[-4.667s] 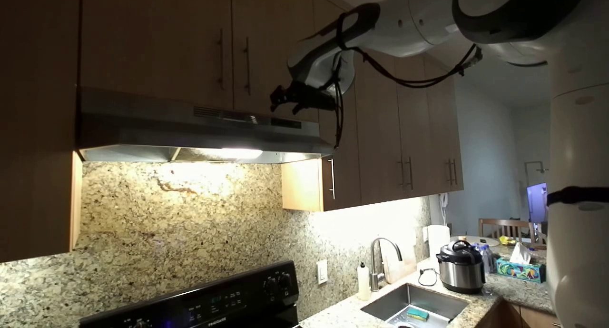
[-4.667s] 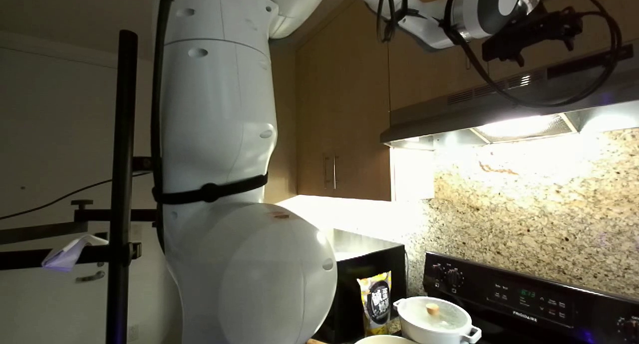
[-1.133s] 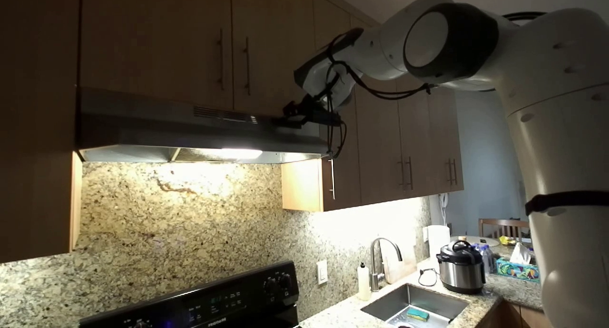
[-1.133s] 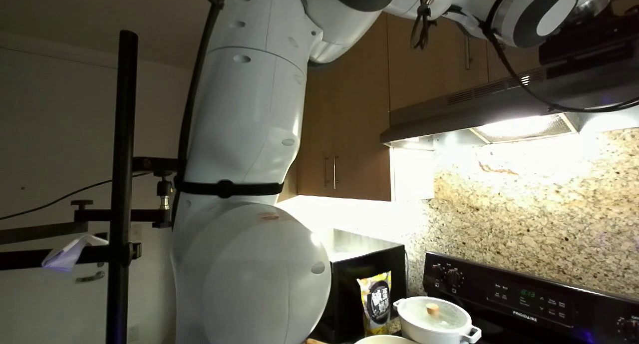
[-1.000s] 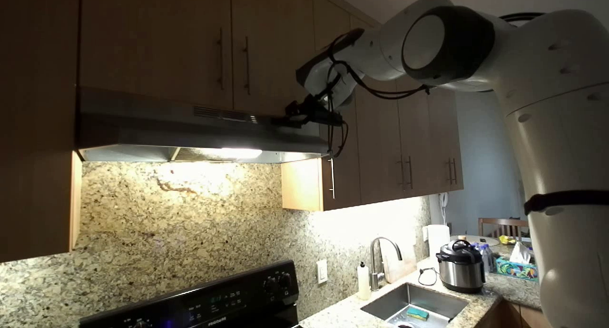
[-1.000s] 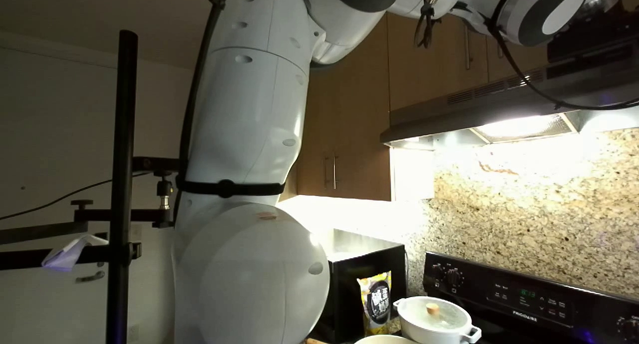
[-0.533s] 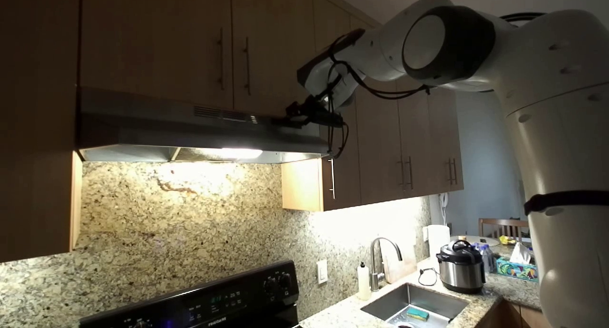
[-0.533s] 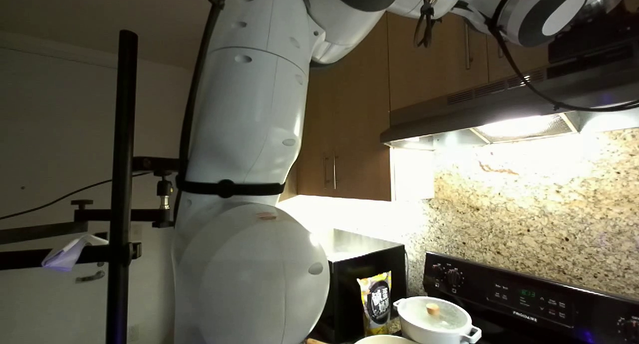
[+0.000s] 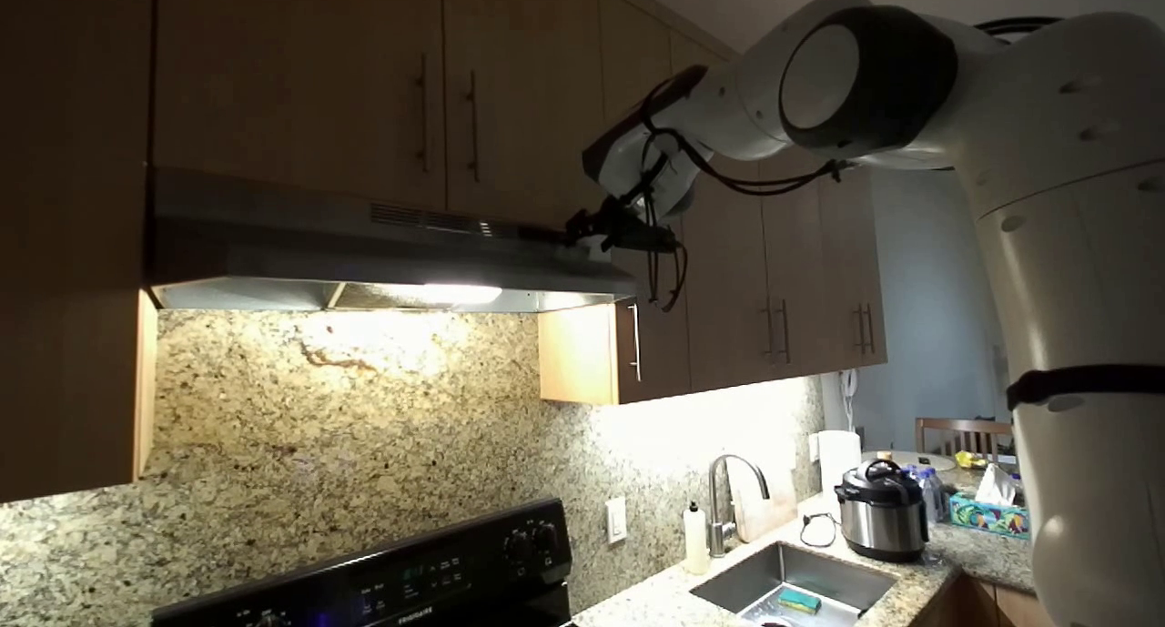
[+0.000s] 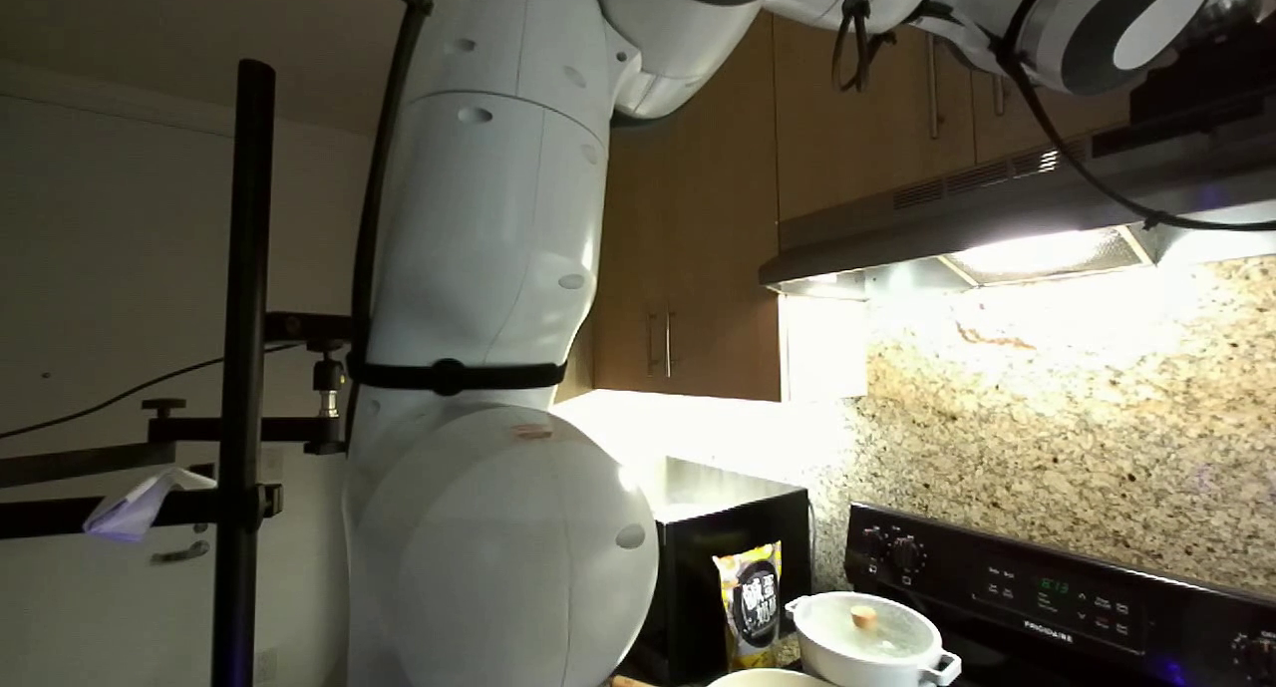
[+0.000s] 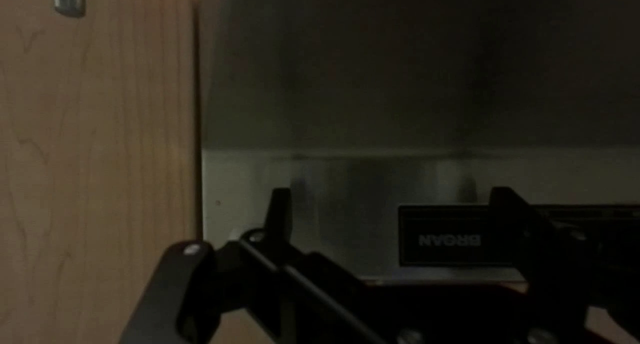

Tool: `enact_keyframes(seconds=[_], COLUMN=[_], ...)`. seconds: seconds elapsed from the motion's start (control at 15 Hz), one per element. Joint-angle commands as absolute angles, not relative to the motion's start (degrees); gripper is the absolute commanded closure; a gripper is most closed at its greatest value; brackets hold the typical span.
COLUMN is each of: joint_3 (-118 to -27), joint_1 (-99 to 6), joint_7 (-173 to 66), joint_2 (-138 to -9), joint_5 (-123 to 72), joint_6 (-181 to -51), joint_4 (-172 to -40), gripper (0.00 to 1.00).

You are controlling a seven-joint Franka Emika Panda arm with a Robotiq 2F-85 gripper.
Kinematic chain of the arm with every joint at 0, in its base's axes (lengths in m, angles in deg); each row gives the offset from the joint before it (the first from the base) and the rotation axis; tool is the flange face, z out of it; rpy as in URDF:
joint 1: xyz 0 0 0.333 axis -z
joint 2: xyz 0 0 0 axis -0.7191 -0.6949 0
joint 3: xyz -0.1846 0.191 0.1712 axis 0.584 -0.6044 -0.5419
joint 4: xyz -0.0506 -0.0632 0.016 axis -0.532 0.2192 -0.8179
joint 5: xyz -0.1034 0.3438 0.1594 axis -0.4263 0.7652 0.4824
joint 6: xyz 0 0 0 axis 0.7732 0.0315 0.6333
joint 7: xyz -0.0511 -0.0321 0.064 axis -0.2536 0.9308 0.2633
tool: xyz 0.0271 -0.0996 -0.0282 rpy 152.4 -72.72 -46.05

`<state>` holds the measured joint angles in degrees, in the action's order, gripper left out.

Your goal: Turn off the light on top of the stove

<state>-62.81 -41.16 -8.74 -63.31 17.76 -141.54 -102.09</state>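
We think the hand (image 11: 391,198), wide and gripping nothing, hangs at the dark strip (image 11: 440,226) on the hood (image 9: 364,247) because controls likely sit there, while in an exterior view the light (image 9: 462,294) glows at the hand's eight o'clock, over the stove (image 9: 396,583).

BROAN, upside down, on the black strip (image 11: 460,259) of the range hood (image 11: 350,134), around 4 o'clock in the wrist view. In an exterior view, FRIGIDAIRE's on the stove (image 10: 997,607), also 4ish, green digits (image 10: 1054,585) at its 12 look like 8:13. Yellow bag (image 10: 755,607) near 5 has lettering, too fuzzy tbh.
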Motion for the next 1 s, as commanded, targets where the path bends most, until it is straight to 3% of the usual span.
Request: enact_keyframes(seconds=[0.0,0.93], joint_3=[-63.0,-62.7], joint_1=[-41.9,-44.0], joint_7=[-9.3,-9.2], joint_2=[-61.8,-62.9], joint_5=[16.7,12.4], joint_6=[-143.0,-145.1], joint_4=[-103.6,-101.8], gripper=[0.00,0.00])
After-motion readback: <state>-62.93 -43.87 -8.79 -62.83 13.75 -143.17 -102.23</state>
